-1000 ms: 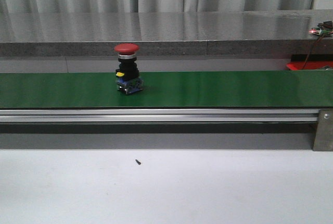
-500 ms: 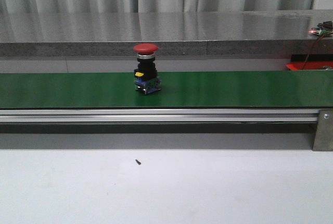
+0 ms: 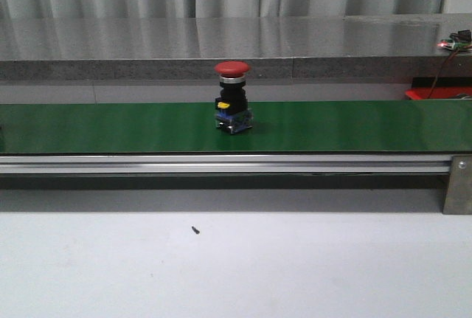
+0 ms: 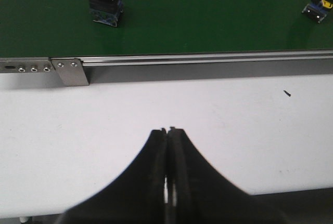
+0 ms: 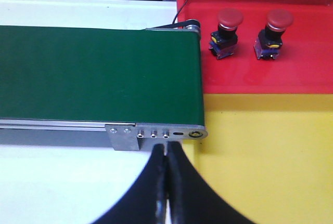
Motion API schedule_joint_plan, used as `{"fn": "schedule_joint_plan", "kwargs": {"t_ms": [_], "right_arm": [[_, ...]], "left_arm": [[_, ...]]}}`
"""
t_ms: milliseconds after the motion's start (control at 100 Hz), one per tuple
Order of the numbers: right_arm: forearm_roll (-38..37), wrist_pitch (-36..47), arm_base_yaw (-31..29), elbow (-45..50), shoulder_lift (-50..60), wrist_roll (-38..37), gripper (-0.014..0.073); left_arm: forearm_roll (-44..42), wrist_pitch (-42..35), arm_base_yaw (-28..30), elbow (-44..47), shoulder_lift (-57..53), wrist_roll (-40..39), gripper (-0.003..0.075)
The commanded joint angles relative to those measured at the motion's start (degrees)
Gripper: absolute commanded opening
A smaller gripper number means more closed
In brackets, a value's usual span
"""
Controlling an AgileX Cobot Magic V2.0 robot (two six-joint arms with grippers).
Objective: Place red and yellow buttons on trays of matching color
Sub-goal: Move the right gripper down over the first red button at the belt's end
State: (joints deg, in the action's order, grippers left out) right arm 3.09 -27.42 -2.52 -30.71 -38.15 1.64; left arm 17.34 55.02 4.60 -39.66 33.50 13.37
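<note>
Both grippers, left (image 4: pixel 169 130) and right (image 5: pixel 166 148), have fingers closed, empty. Open the right early; take the red button (image 3: pixel 232 98) by its black body at the belt (image 3: pixel 354 126) end, red tray (image 5: pixel 312 73) at 1 o'clock.

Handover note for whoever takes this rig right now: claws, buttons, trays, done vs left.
Left claw: shut, empty, over the white table.
Right claw: shut, empty, at the belt's end beside the trays.
Red button: upright on the green conveyor belt, mid-belt. The left wrist view shows two buttons on the belt.
Done: two red buttons on the red tray.
Left: yellow tray empty; belt buttons unsorted.
</note>
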Motion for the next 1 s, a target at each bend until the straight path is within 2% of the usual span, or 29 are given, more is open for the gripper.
{"fn": "schedule_joint_plan", "kwargs": {"t_ms": [0,180,300,440,570,670,740,990], "right_arm": [[-0.2,0.6,0.1,-6.8,-4.4,0.4,-0.0057],[-0.1,-6.1,1.6,-16.3,-12.9,1.1,-0.0052],[-0.1,-10.5,5.2,-22.5,-19.5,1.6,0.0003],[-0.1,-14.2,9.7,-29.4,-26.8,2.6,0.0178],[0.0,-16.7,13.2,-36.0,-32.9,2.8,0.0435],[0.1,-20.9,15.0,-40.9,-37.7,2.8,0.0567],[0.2,-23.9,16.1,-44.3,-41.1,3.4,0.0597],[4.2,-32.2,18.6,-55.0,-52.4,10.9,0.0594]], "left_arm": [[1.6,-3.0,-0.5,-1.5,0.1,-0.1,-0.0019],[1.6,-3.0,-0.5,-1.5,0.1,-0.1,-0.0020],[1.6,-3.0,-0.5,-1.5,0.1,-0.1,-0.0020],[1.6,-3.0,-0.5,-1.5,0.1,-0.1,-0.0020],[1.6,-3.0,-0.5,-1.5,0.1,-0.1,-0.0020],[1.6,-3.0,-0.5,-1.5,0.1,-0.1,-0.0020],[1.6,-3.0,-0.5,-1.5,0.1,-0.1,-0.0020],[1.6,-3.0,-0.5,-1.5,0.1,-0.1,-0.0020]]}}
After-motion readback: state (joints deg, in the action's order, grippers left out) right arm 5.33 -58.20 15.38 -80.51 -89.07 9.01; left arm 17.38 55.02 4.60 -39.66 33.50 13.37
